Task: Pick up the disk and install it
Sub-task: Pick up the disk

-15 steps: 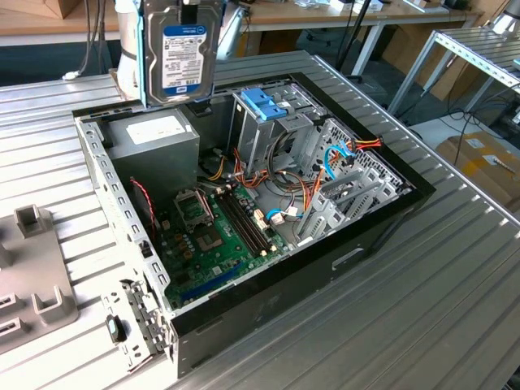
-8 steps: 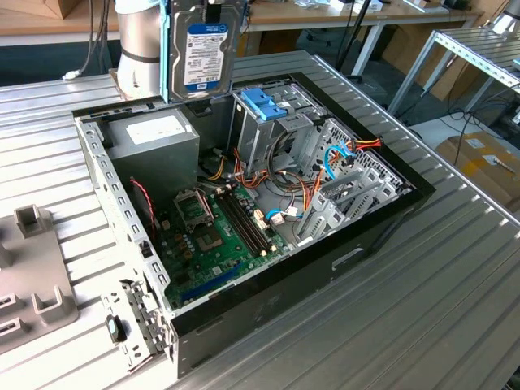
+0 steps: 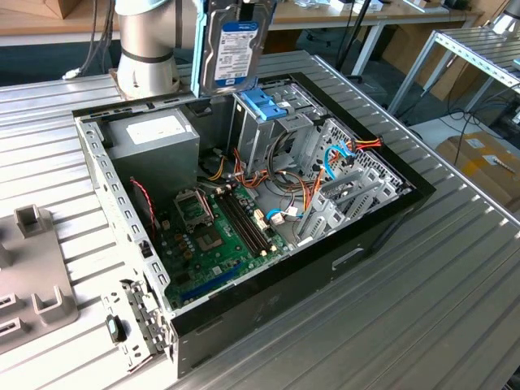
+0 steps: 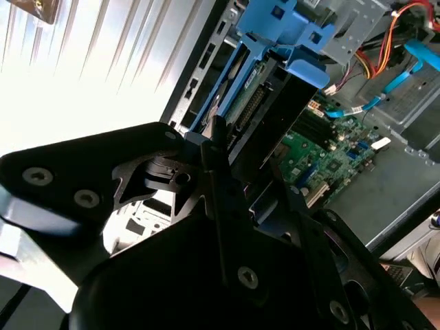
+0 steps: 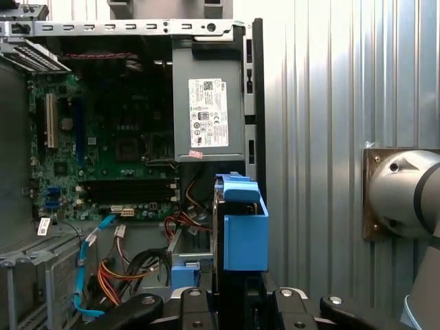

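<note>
The disk [image 3: 232, 47] hangs upright in the air at the back of the open computer case [image 3: 390, 213], label facing the exterior view and a light-blue rail down its edge. It is just above and behind the tall metal cage [image 3: 262, 134] with the blue bracket [image 3: 264, 104] on top. In the first wrist view I see the disk [image 5: 244, 237] edge-on, with my gripper [image 5: 237, 297] shut on it. In the second wrist view the black fingers [image 4: 218, 148] clamp the disk [image 4: 251, 106] near its connector end.
Inside the case lie the green motherboard [image 3: 219, 231], a grey power supply [image 3: 154, 138], and orange and blue cables [image 3: 333, 158]. The arm's base [image 3: 146, 45] stands behind the case. A grey fixture [image 3: 32, 280] sits on the ribbed metal table [image 3: 422, 309] at the exterior view's left.
</note>
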Motion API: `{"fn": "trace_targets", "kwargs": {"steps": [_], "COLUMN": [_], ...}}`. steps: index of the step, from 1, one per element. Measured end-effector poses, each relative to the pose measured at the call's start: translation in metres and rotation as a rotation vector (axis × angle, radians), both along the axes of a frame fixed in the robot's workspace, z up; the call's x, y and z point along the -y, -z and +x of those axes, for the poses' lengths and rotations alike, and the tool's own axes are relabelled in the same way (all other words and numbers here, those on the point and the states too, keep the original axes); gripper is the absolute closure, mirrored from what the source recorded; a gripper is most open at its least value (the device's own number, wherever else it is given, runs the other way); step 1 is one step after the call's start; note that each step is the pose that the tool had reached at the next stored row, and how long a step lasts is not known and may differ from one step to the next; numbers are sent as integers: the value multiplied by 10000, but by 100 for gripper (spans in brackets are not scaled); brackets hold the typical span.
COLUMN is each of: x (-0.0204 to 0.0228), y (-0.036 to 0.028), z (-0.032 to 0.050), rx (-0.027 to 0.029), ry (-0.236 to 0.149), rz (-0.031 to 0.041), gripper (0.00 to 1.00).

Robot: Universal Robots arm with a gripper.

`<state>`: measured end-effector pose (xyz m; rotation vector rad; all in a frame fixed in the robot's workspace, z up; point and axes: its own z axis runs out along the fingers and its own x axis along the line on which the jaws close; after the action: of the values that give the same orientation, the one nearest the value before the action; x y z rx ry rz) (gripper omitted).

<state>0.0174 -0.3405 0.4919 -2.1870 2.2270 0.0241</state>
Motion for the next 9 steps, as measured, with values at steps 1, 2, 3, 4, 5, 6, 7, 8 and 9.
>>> {"fn": "trace_targets", "kwargs": {"steps": [1,2,3,4,5,6,7,8,9], "x": [0,0,0,0,0,0,0,0,0], "y": [0,0,0,0,0,0,0,0,0], "z": [41,96,199,251,292,350,389,428,488], "rx": [0,1,0,0,0,0,0,0,0], "ry": [-1,0,0,-1,-1,-1,-1,0,-1], "rz": [0,0,-1,-1,0,-1,-1,0,0], "gripper": [65,65,65,65,65,65,65,65,65]}}
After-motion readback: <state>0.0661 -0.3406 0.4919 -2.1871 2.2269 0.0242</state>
